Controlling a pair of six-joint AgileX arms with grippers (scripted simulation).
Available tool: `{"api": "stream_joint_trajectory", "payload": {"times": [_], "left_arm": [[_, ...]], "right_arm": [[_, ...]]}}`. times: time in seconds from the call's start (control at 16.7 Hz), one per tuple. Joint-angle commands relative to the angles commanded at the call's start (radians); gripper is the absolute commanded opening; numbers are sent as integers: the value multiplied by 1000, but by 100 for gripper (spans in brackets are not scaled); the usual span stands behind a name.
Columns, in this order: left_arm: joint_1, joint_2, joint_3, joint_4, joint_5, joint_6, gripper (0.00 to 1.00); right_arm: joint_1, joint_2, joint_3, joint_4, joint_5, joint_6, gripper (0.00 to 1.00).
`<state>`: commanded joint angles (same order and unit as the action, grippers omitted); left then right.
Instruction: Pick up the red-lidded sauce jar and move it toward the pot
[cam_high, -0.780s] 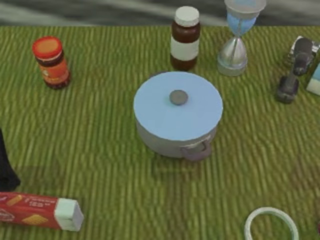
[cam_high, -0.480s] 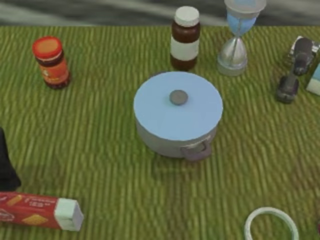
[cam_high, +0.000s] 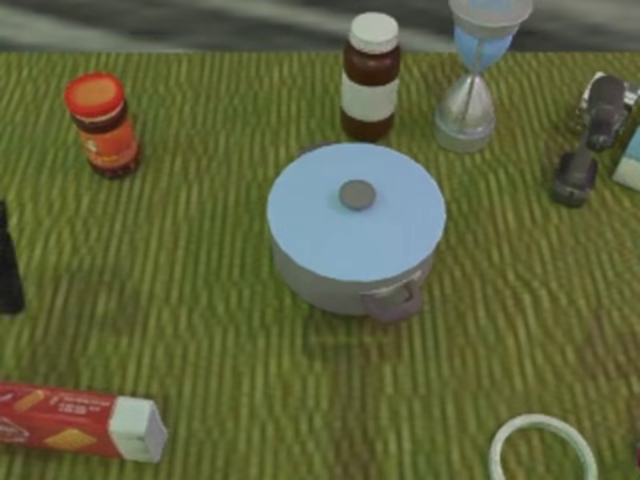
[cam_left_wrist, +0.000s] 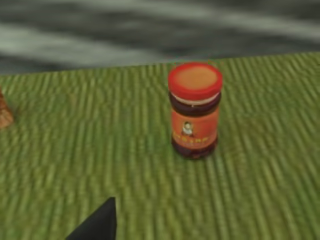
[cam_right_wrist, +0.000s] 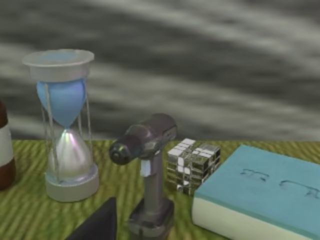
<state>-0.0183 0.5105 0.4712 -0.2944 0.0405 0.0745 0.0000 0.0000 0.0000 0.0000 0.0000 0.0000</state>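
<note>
The red-lidded sauce jar (cam_high: 101, 123) stands upright at the far left of the green mat; in the left wrist view the jar (cam_left_wrist: 194, 111) is ahead of the camera, untouched. The grey pot (cam_high: 356, 232) with its pale-blue lid sits mid-table, well to the jar's right. My left gripper (cam_high: 7, 262) shows only as a dark shape at the top view's left edge, nearer than the jar and apart from it; one dark fingertip (cam_left_wrist: 99, 224) shows and nothing is between the fingers. My right gripper stays parked off the right side, with one fingertip (cam_right_wrist: 100, 224) showing.
A brown jar with white lid (cam_high: 370, 76) and an hourglass (cam_high: 479, 72) stand behind the pot. A grey drill (cam_high: 588, 140), a mirror cube (cam_right_wrist: 193, 162) and a teal book (cam_right_wrist: 260, 192) lie far right. A red biscuit box (cam_high: 80, 420) and a white ring (cam_high: 543, 452) lie near the front edge.
My left gripper has moved along the left edge toward the far side, closer to the sauce jar. Nothing else has shifted.
</note>
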Motion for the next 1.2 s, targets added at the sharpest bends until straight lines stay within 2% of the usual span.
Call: {"api": "stream_joint_trajectory", "payload": {"times": [0.66,1.2], "left_arm": [[-11,1017,1101,-567,44,157,100],[-9,1830,1971,-1002,57,273,100]], "right_arm": [[0,0,0,0,0,0,100],[0,0,0,0,0,0,100]]}}
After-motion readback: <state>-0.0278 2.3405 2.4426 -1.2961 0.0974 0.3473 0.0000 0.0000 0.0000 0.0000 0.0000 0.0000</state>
